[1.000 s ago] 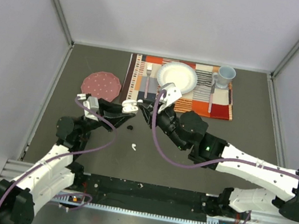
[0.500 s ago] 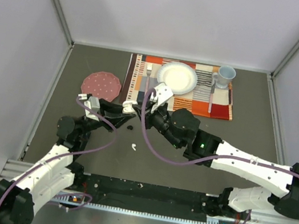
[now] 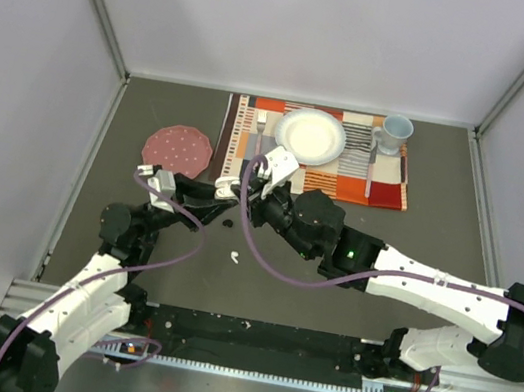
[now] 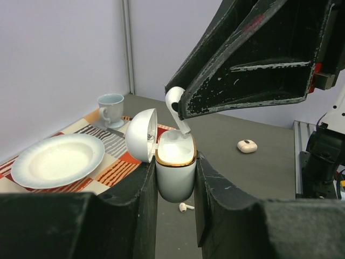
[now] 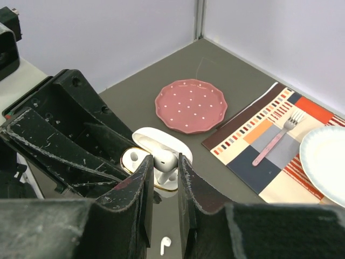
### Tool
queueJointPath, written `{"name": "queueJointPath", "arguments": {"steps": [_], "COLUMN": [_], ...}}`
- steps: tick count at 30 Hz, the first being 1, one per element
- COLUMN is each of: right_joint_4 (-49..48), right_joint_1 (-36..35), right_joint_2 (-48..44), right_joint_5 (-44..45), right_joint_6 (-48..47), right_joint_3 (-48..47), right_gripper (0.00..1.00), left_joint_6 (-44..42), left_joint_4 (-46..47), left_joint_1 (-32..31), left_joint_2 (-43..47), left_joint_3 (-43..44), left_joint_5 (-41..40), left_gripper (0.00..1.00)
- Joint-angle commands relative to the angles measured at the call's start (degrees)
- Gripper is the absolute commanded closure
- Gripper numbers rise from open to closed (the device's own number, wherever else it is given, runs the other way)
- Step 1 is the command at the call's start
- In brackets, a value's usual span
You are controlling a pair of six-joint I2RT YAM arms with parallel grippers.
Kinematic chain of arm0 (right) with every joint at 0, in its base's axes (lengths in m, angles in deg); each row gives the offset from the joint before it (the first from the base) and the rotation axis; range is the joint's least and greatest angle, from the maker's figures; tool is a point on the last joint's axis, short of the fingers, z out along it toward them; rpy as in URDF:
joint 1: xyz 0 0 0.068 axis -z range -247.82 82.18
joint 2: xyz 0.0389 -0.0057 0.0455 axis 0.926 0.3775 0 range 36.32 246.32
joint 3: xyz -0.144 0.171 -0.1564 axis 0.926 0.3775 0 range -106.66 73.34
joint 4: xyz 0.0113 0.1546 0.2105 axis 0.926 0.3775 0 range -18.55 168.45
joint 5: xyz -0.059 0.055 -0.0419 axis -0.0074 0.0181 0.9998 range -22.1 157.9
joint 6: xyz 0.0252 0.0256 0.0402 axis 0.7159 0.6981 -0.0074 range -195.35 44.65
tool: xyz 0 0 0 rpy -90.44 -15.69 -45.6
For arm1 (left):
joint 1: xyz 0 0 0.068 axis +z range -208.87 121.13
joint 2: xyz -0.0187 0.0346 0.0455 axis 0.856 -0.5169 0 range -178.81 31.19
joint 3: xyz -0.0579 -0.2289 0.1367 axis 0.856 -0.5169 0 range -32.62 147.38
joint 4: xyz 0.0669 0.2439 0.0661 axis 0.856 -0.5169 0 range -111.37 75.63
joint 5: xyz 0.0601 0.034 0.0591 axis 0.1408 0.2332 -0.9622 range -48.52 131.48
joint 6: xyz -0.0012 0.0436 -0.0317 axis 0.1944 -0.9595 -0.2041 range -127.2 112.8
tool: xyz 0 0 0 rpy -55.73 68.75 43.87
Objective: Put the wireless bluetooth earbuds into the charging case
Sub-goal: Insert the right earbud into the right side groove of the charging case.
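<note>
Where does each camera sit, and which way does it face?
Top external: above and behind the arm bases, looking down on the table; the left arm and right arm show.
Left wrist: on the left arm, looking along its own left gripper, clamped on the charging case.
Right wrist: on the right arm, looking down past its own right gripper, which holds a white earbud.
Shared: both wrist views show that case and earbud.

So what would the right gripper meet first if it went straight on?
Likely the open case in the left gripper: the white earbud in the right gripper points into its mouth. Depth unclear.
</note>
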Motion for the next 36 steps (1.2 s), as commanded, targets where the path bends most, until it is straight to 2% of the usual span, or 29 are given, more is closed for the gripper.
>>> {"name": "queueJointPath", "arguments": {"steps": [1, 33, 36], "right_joint_4": [-1.25, -4.33, -4.42], "right_joint_1": [-0.83, -0.91, -1.26], "right_joint_2": [0.14, 1.02, 1.11], "right_joint_5": [3.0, 4.93, 4.32], "right_joint_6": [-0.18, -1.41, -3.6], "right_joint_3": [-1.99, 3.2, 3.46], "right_gripper": [0.89, 0.89, 0.88], "left_joint_6": [-0.77, -1.12, -1.3], "left_joint_4": [1.71, 1.36, 1.09], "left_joint_1": [-0.19, -0.45, -0.45], "left_joint_2": [0.84, 1.02, 0.84], "left_joint_3": [2.14, 2.49, 2.49], "left_joint_5": [-0.94, -2.08, -2.95], "left_gripper": [1.0, 1.0, 1.0]}}
